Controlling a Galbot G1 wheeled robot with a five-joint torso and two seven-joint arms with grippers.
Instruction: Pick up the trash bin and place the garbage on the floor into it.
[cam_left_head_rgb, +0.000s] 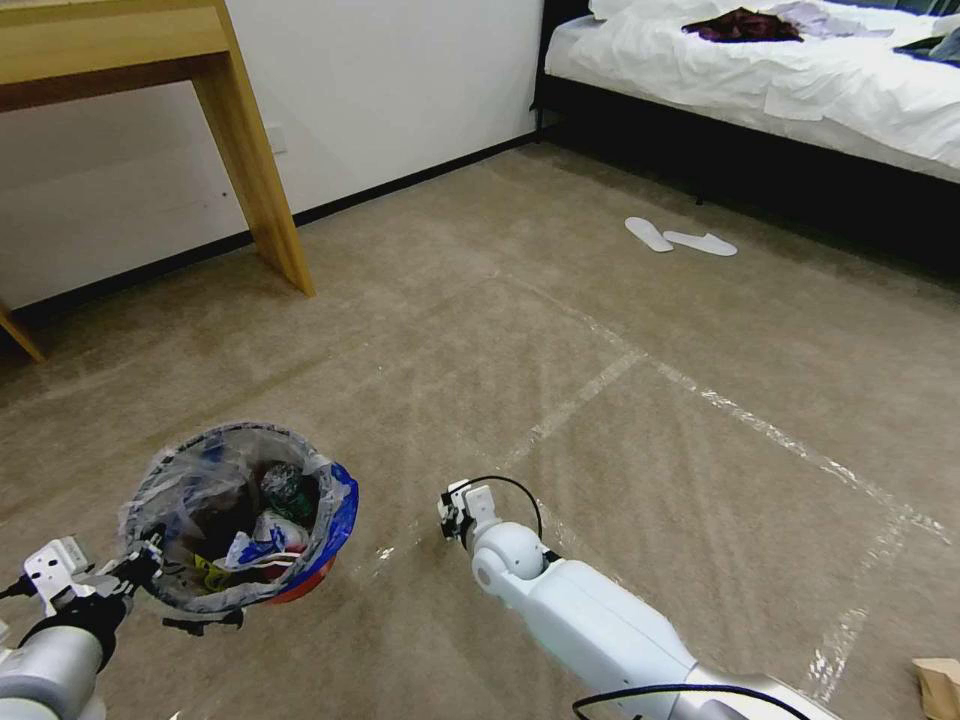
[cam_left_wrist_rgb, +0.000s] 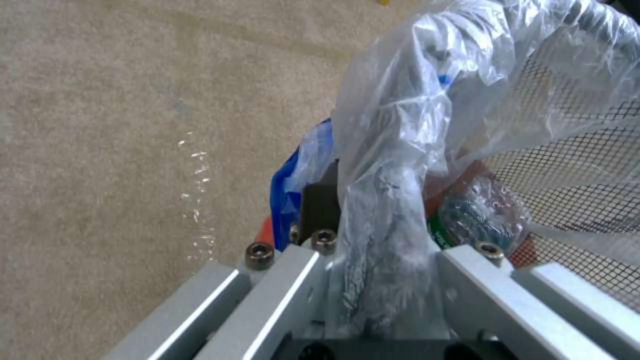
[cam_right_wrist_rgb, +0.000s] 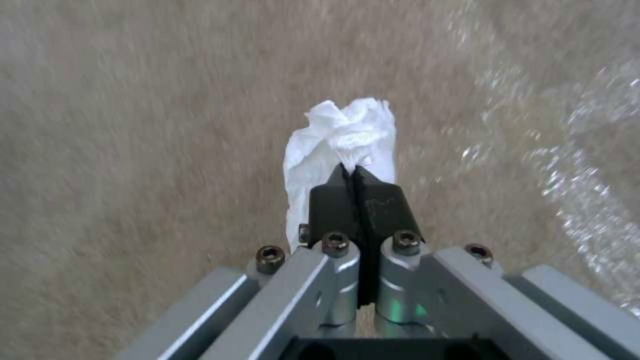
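Left pincer (cam_left_wrist_rgb: 373, 280): clamped on the rim of the bin (cam_left_head_rgb: 320, 535), held above the floor (cam_left_head_rgb: 650, 330).
Right pincer (cam_right_wrist_rgb: 360, 172): closed on a tissue (cam_right_wrist_rgb: 343, 132).

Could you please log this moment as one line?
left tool: shut on lined dark wire-mesh trash bin | right tool: shut on crumpled white tissue wad | beige carpet floor

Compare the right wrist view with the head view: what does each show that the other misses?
Right wrist alone: a white tissue wad pinched in the right gripper. Head alone: the left gripper holding the trash bin by its rim, litter inside, white slippers near the bed, a wooden table leg. Both: carpeted floor with shiny tape strips.
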